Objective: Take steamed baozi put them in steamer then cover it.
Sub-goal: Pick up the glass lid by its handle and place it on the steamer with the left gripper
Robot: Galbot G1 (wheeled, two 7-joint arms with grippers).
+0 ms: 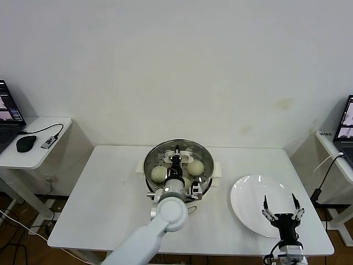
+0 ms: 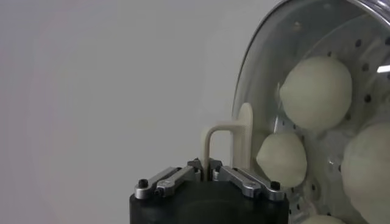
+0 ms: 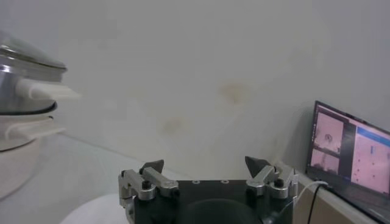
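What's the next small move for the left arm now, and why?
Probably open the left pincer and lift away: it is shut on the cover's handle, the cover seems seated on the steamer, and baozi show beneath the glass.

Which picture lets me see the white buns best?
The left wrist view: the buns fill its right part, close up, through the glass cover. The head view shows them small inside the steamer, partly behind the left arm. The right wrist view shows none.

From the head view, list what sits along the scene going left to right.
Laptop → mouse → steamer with the left gripper shut on the cover's handle over the baozi → white plate with the open right gripper above it → second laptop.
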